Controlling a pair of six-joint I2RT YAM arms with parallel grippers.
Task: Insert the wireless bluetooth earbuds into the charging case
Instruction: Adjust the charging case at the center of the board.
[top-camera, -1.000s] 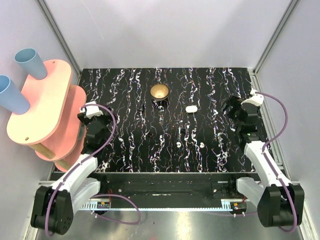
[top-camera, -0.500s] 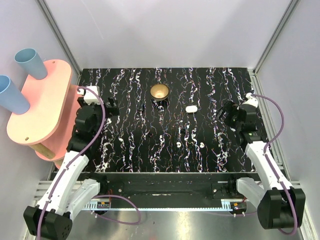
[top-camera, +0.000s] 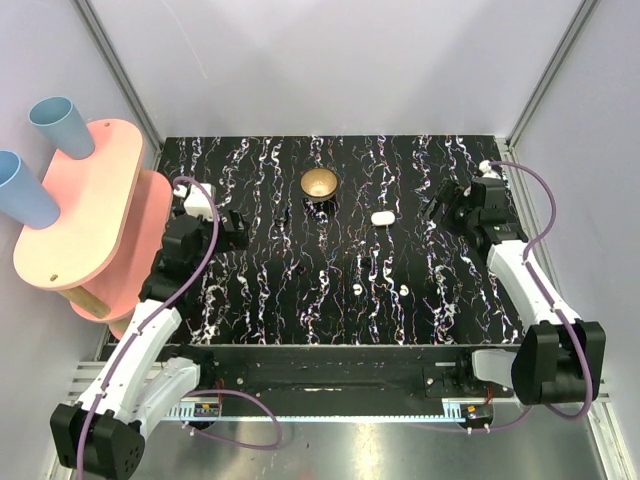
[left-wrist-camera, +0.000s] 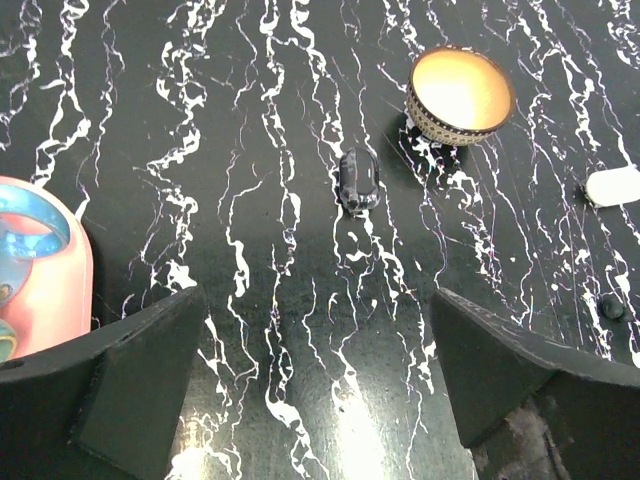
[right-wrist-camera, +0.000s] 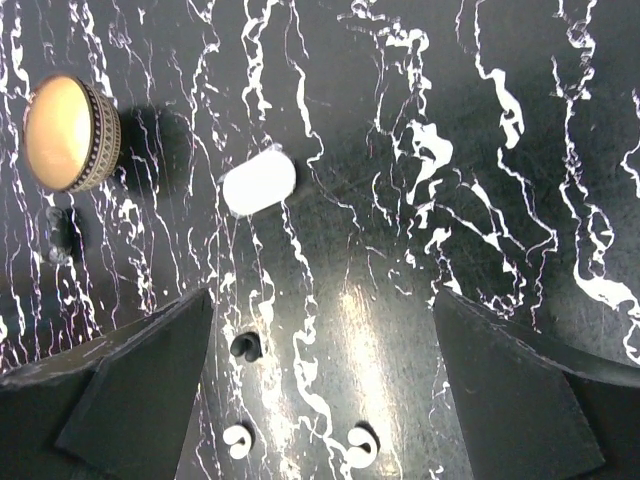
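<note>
Wore white shells along the left arm (top-camera: 135, 345) and right arm (top-camera: 525, 285), toward the lower corners of the top frame. Ended in bulky black joint housings (top-camera: 100, 420) near the bottom edge. Trailed purple cables (top-camera: 548, 205) in loops. Carried matte black wedge fingers on the left gripper (left-wrist-camera: 316, 296) and right gripper (right-wrist-camera: 322, 295), perhaps rubbery.

Bowl (top-camera: 319, 184) sits back-centre on worktop (top-camera: 260, 300); case (top-camera: 381, 217) right of it, slightly nearer; two earbuds (top-camera: 357, 288) side by side nearer still.
</note>
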